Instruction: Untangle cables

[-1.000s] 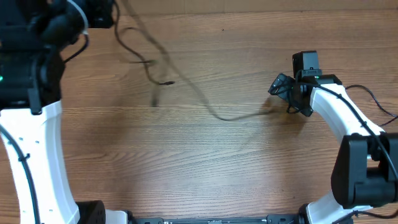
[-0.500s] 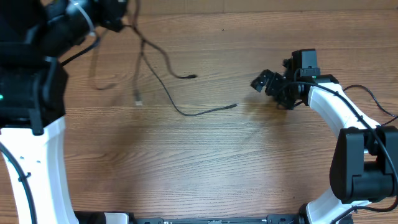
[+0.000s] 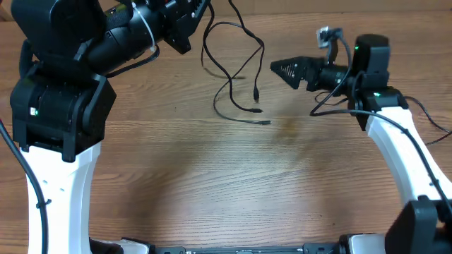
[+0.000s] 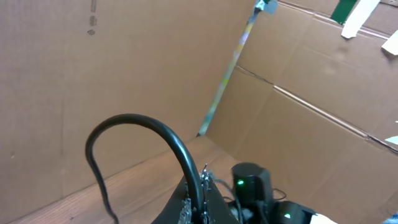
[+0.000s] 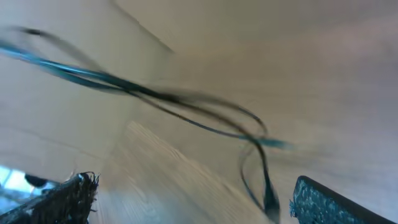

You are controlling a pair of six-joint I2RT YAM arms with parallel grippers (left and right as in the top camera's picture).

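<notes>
Overhead, the left gripper (image 3: 192, 17), pinched tight on the cables (image 3: 232, 82), held them raised at the table's (image 3: 226, 183) 12 o'clock so their loops dangled apart, seemingly letting the right gripper (image 3: 282, 69), jaws spread wide at 2 o'clock, single out one strand.

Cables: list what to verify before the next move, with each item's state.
1. Left jaws shut on the cables: ok.
2. Right jaws open: ok.
3. Right jaws apart from the cables, seen from overhead: ok.
4. Strands separated: not ok, they cross in hanging loops.
5. Plug ends off the table: cannot tell.
6. Right wrist view sharp enough to aim: not ok, blurred.
</notes>
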